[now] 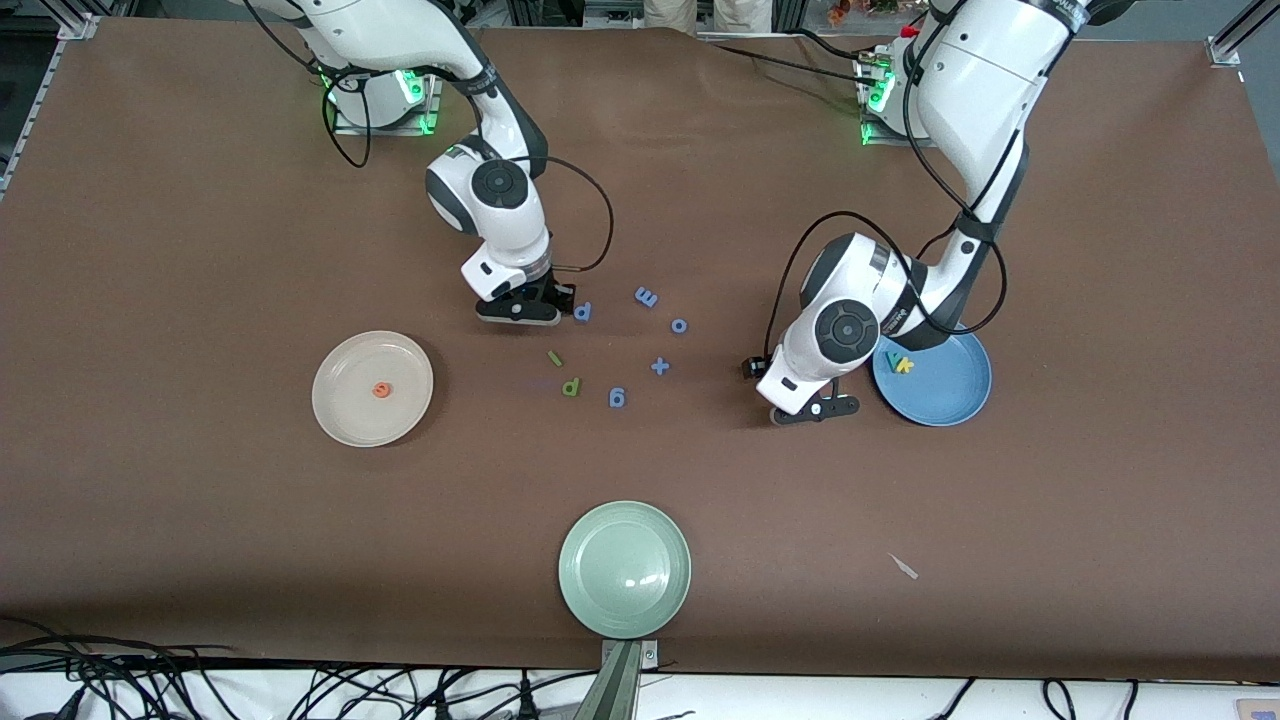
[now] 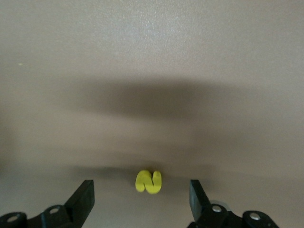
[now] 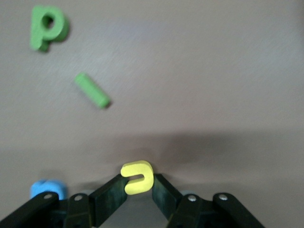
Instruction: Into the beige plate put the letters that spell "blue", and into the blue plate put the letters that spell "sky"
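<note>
My right gripper [image 1: 520, 310] is down at the table, and its fingers press both sides of the yellow "u" [image 3: 137, 177]. The green "l" [image 1: 554, 358] and olive "b" [image 1: 571, 387] lie nearer the front camera; the right wrist view shows the "l" [image 3: 92, 90] and the "b" [image 3: 47, 26] too. The beige plate [image 1: 350, 400] holds the orange "e" [image 1: 381, 390]. My left gripper [image 1: 810, 408] is low beside the blue plate [image 1: 945, 395], open, with the yellow "s" [image 2: 149, 182] on the table between its fingers. Teal "y" [image 1: 893, 360] and yellow "k" [image 1: 905, 366] lie in the blue plate.
Several blue letters and a plus sign [image 1: 660, 366] are scattered between the two grippers; one blue letter [image 1: 582, 312] lies right beside my right gripper. A pale green plate [image 1: 625, 568] sits near the front edge. A small white scrap [image 1: 903, 566] lies toward the left arm's end.
</note>
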